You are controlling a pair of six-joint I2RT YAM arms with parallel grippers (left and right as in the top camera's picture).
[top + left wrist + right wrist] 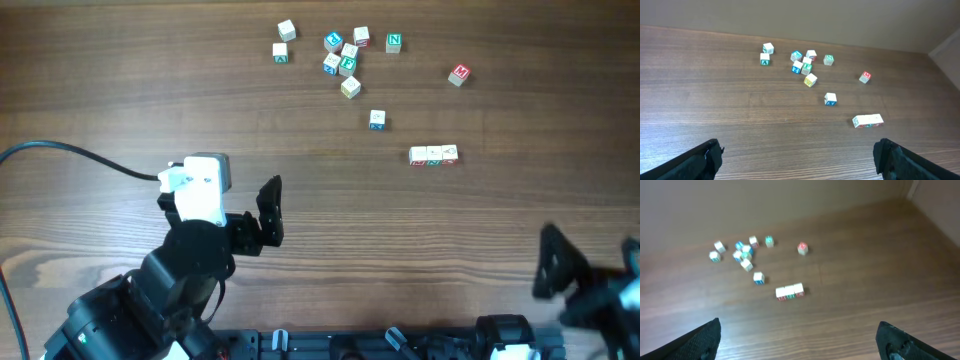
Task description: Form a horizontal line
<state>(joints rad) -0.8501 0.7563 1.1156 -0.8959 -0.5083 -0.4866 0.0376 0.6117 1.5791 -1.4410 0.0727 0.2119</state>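
A: How do the claws stand?

B: The left claw point(272, 212) hangs left of centre, toward the near edge of the worktop point(100, 80). Its fingers are spread wide, with nothing between them and nothing touched. Its wrist camera agrees: dark fingers point(702, 160) at the lower corners, bare wood between. The right claw point(590, 242) is at the near right corner, likewise spread and empty.

A: And the line?

B: The row of three alphabet cubes point(433, 155) lies right of centre, about midway between the near and far edges. Its cubes touch edge to edge and run parallel to the near edge. It is well apart from both claws.

A: So which step is in hand?

B: By the look of it, the line is formed and let go, with the left arm resting and the right moving, both clear of it. If the robot is to lengthen the row, the blue-faced cube point(377, 120) is the nearest single, a little toward the far edge from the row's left end. The red-faced cube point(459, 74) and the cluster of loose cubes point(343, 60) lie nearer the far edge.

A: What would that call for?

B: A long reach across the worktop, a spread claw squared to that cube's sides, and a gentle set-down against the row's left end without knocking the three askew.
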